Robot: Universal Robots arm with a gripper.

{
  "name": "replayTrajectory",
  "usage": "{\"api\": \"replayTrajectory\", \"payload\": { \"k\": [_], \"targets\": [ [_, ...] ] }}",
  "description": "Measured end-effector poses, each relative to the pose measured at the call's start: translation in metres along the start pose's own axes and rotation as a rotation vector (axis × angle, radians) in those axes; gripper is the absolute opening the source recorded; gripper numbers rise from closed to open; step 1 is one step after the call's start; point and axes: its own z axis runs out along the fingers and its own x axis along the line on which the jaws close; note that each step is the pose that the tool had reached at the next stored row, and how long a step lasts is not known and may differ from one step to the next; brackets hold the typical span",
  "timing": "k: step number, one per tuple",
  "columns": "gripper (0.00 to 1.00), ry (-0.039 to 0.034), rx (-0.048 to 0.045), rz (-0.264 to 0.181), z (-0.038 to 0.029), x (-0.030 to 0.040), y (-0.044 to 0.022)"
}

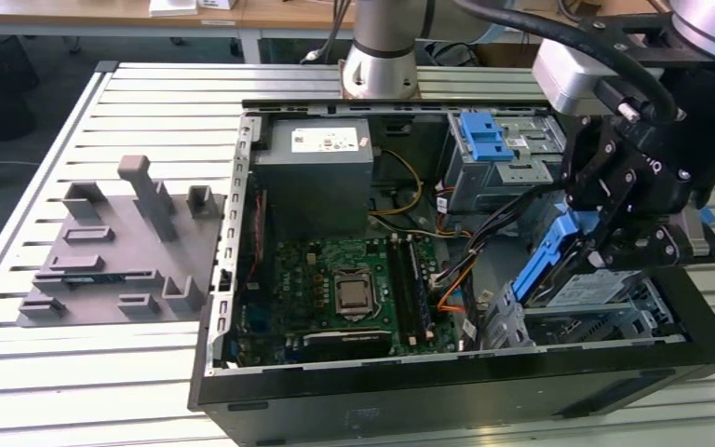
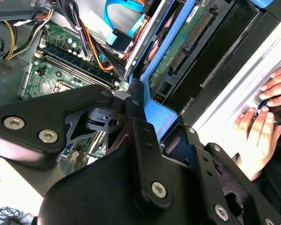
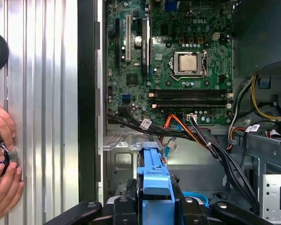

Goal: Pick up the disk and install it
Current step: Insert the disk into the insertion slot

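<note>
One disk, jaws clamped shut on its blue carrier.
Exterior view: disk tilted, low over the drive cage in the corner of the open computer case, on the exterior view's right.
Second wrist view: the disk's green circuit-board underside faces the camera.
First wrist view: motherboard beyond the carrier.
In both wrist views: a person's hands rest on the slatted table beside the case.

The silver, blue-framed disk is held steeply tilted inside the case, at its edge on the exterior view's right.
</note>
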Motion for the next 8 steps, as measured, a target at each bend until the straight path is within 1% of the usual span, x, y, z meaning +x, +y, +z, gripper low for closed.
{"api": "replayTrajectory", "payload": {
  "k": [5,8],
  "targets": [
    [0.36,0.0001,0.0000,0.000,0.0026,0.0000,0.0000],
    [0.36,0.0003,0.0000,0.000,0.0028,0.0001,0.0000]
  ]
}}
